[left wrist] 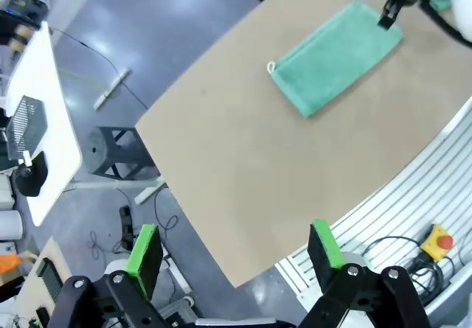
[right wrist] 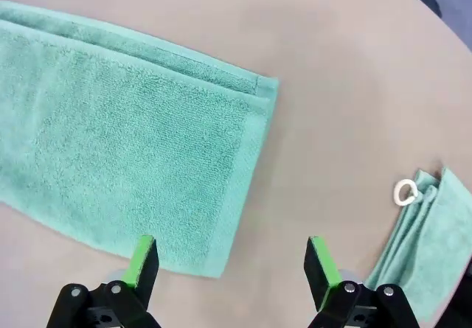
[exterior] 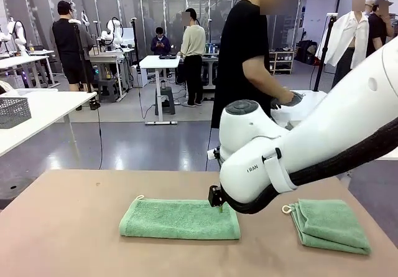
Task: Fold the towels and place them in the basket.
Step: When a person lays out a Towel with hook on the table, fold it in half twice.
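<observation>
Mint-green terry: two towels lie on the tan table. The long towel sits mid-table, doubled once along its length; the right wrist view shows its stacked edges at the far side. The folded towel lies well apart at the robot's right, compact, with its white loop pointing toward the middle. Judgement: it is finished and parked, awaiting the basket, while the long one needs at least one cross fold. The right arm reaches across to the long towel's short right end. The right gripper has its jaws spread wide, one finger over the terry and the other over bare table, probably lining up to take that end and carry it over. The left gripper hangs high off the table's edge, jaws equally wide and empty, presumably kept clear of the working arm. In the front view the towel's right end shows below the gripper, and the pads are still above the cloth, not touching it. A grey mesh basket stands on a white side table, far off; its shade is hard to call. The person stands beyond the table, one hand on something pale that the arm cuts off.
</observation>
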Available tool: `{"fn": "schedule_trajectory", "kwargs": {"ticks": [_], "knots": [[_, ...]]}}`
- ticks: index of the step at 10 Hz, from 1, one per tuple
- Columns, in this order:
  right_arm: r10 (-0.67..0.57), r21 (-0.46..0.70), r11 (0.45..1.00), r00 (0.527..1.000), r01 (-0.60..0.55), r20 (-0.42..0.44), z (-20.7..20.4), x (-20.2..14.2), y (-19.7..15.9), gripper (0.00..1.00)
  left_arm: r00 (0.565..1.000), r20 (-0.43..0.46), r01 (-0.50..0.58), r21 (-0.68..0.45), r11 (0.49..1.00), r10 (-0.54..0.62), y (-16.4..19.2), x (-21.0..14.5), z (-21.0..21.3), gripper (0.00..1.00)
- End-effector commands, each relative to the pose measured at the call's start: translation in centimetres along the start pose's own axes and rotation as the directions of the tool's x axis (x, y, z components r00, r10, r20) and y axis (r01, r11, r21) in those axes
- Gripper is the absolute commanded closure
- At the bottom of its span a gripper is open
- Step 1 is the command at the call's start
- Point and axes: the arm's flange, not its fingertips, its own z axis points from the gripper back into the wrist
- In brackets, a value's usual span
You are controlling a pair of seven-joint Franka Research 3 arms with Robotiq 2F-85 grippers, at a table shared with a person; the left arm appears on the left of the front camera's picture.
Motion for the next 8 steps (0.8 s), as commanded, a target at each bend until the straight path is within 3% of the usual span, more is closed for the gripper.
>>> {"fn": "schedule_trajectory", "kwargs": {"ticks": [1, 6, 8], "knots": [[0.025, -0.033, 0.999, 0.999, -0.026, -0.020, 0.6, 0.4, 0.4, 0.00, 1.000, -0.019, 0.000, -0.017, 1.000, 0.000, 0.3, 0.5, -1.6, 0.00], [-0.027, 0.013, 1.000, 0.999, 0.028, -0.031, -0.4, 0.4, 0.3, 0.00, 1.000, -0.023, 0.008, -0.030, 1.000, -0.009, 0.3, 0.5, -1.6, 0.00], [-0.077, 0.052, 0.995, 0.996, 0.080, -0.046, -2.0, 0.7, 0.1, 0.00, 0.996, -0.065, -0.060, -0.044, 0.997, 0.058, -0.2, 0.6, 3.5, 0.00]]}}
